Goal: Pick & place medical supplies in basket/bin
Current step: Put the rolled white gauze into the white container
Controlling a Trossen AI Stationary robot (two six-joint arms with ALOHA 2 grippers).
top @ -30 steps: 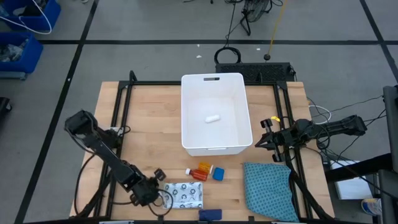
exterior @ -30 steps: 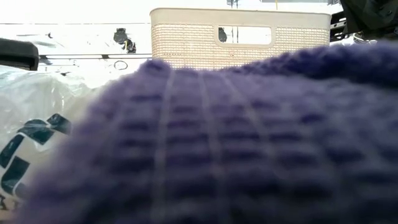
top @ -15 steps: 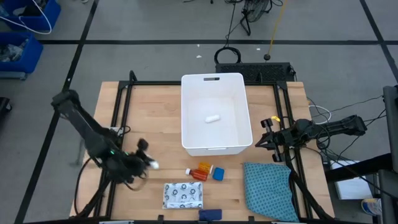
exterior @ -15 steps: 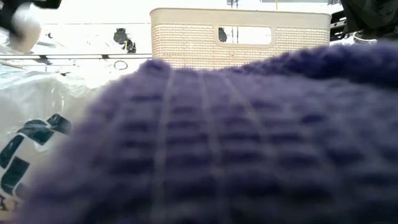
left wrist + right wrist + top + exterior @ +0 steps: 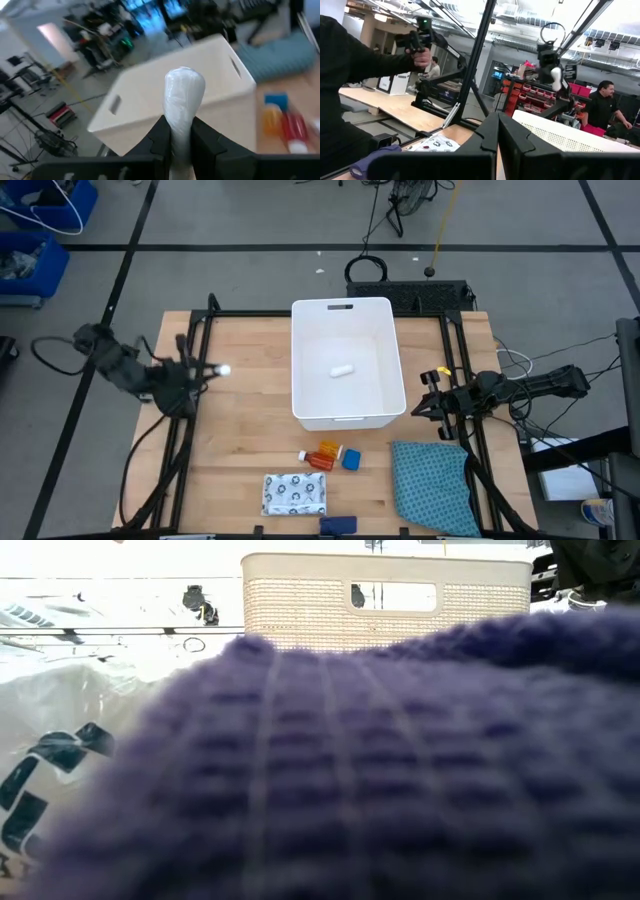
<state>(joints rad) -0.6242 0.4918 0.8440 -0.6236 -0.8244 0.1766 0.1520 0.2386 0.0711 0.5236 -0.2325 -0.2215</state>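
White roll (image 5: pixel 184 95), small and wrapped in shiny film, clamped upright between the two dark fingers of the left gripper (image 5: pixel 210 370). Raised above the left side of the wooden table (image 5: pixel 245 430), arm stretched across the black frame rail, tip pointing toward the white tub (image 5: pixel 310 412). Well apart from that tub's left wall, with bare wood between.

Parked at the right table edge, the right gripper (image 5: pixel 425 402), fingers pressed together on nothing, pointing toward the tub's right wall.

Smooth plastic, rounded corners, slot handle in the far rim; inside, one more small white roll (image 5: pixel 342 369) lying on the floor near the middle. In the low view, a woven-looking outer texture on the tub.

Near the front rim: orange pill bottles (image 5: pixel 322 454) lying on their sides, a small blue cube (image 5: pixel 351 459) just beside them. Closer to the front edge, a flat white packet (image 5: pixel 294 493) with dark pattern, and a dark blue bar (image 5: pixel 338 525) at the very edge, its ribbed surface filling the low view. Teal patterned cloth (image 5: pixel 432 485) at the front right corner.
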